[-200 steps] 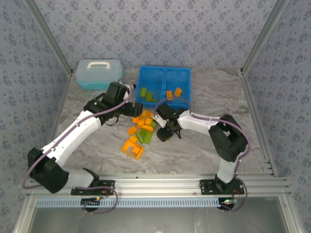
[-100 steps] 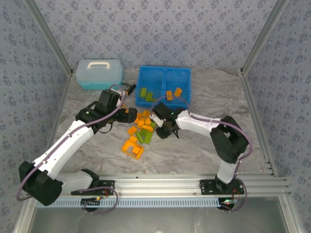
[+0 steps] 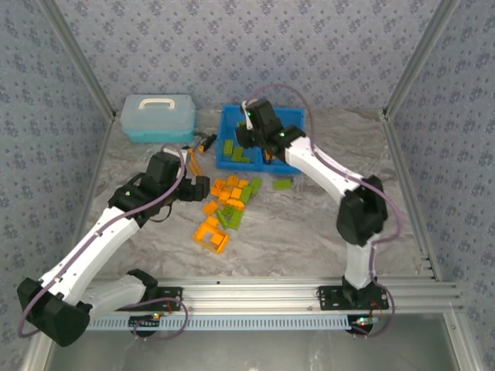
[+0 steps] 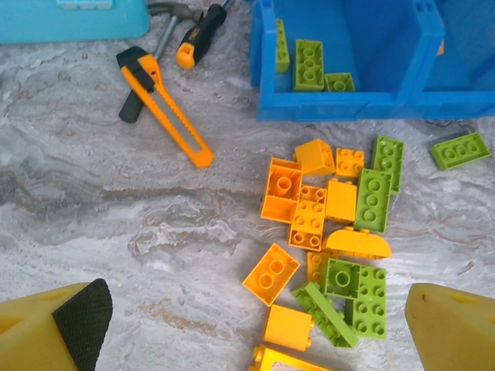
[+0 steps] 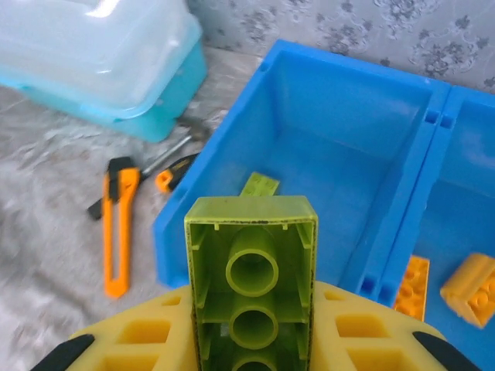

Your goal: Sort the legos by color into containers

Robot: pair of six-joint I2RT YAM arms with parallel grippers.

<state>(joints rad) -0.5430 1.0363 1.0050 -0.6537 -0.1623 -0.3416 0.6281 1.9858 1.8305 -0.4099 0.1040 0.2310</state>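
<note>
Orange and olive-green legos (image 3: 228, 202) lie in a loose pile in front of the blue bin (image 3: 282, 110). My right gripper (image 3: 249, 137) hangs over the bin's left container (image 5: 332, 131), shut on an upright green brick (image 5: 251, 278) held between its yellow fingers (image 5: 139, 336). Green bricks (image 4: 309, 66) lie in that left container and orange bricks (image 5: 472, 286) in the right one. My left gripper (image 3: 203, 188) hovers left of the pile, wide open with nothing between its fingers (image 4: 69, 325). The pile (image 4: 332, 224) spreads between and beyond them.
A lone green brick (image 3: 282, 183) lies right of the pile. An orange utility knife (image 4: 166, 116) and a black-and-orange tool (image 4: 197, 35) lie left of the bin, beside the pale blue lidded case (image 3: 157, 116). An orange frame piece (image 3: 210, 236) sits at the pile's near end.
My right gripper shut on a green brick at the pile and carried it up and back over the bin's left container. My left arm drew back leftward, its jaws fully open.
</note>
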